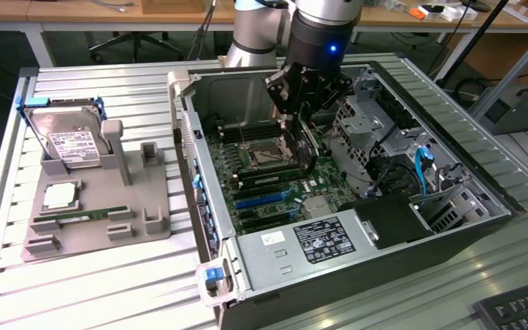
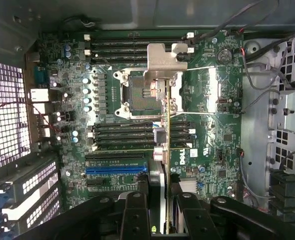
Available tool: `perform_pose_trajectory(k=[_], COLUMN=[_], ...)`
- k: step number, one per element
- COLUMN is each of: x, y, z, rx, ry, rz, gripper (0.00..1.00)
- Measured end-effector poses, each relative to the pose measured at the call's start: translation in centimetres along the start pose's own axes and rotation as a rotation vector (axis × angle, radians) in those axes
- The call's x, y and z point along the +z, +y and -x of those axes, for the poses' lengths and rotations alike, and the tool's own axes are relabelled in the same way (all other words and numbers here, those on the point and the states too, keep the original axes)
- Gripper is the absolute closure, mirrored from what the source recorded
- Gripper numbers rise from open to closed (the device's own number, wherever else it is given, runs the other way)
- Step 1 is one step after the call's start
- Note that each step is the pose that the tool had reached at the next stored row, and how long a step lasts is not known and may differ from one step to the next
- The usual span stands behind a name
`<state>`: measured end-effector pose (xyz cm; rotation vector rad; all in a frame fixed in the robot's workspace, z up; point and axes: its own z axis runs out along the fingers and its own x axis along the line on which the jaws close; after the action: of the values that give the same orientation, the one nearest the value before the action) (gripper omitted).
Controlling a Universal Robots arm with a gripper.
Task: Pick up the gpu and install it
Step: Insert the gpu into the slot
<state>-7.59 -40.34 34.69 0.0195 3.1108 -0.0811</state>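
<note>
My gripper point(image 1: 306, 103) hangs inside the open computer case point(image 1: 204, 206), over the motherboard point(image 1: 273, 182). It is shut on the gpu point(image 1: 306, 148), a thin dark card held edge-on that points down toward the board. In the wrist view the gpu point(image 2: 167, 150) runs as a narrow slat from between the black fingers point(image 2: 136, 210) out over the processor socket point(image 2: 142, 92) and the memory slots point(image 2: 122, 132). Its grey metal bracket point(image 2: 163, 57) is at the far end. The blue expansion slot point(image 2: 116, 170) lies beside the card. The card's lower edge stands above the board.
A grey fixture point(image 1: 99, 213) on the exterior view's left holds a hard drive point(image 1: 69, 144), a processor point(image 1: 60, 196) and a memory stick point(image 1: 80, 215). Inside the case are the drive cage point(image 1: 374, 127), blue cables point(image 1: 420, 165) and a power supply point(image 1: 324, 240). A keyboard point(image 1: 521, 309) lies at the near right.
</note>
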Motion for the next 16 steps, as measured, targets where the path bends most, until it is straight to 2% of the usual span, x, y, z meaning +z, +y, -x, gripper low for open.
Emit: perform_pose_trajectory(k=[6,7,8,10,16], x=[0.01,0.01,0.01,0.01,0.0], y=[0.0,0.0,0.0,0.0,0.0], z=[0.0,0.0,0.0,0.0,0.0], rx=[-0.202,-0.261,-0.294,-0.324,-0.354], ry=[-0.0105,-0.0136,-0.0154,-0.0169,-0.0184], rz=[0.0061,0.0079,0.0089,0.0098,0.0106], gripper=[0.73,0.73,0.73,0.73,0.73])
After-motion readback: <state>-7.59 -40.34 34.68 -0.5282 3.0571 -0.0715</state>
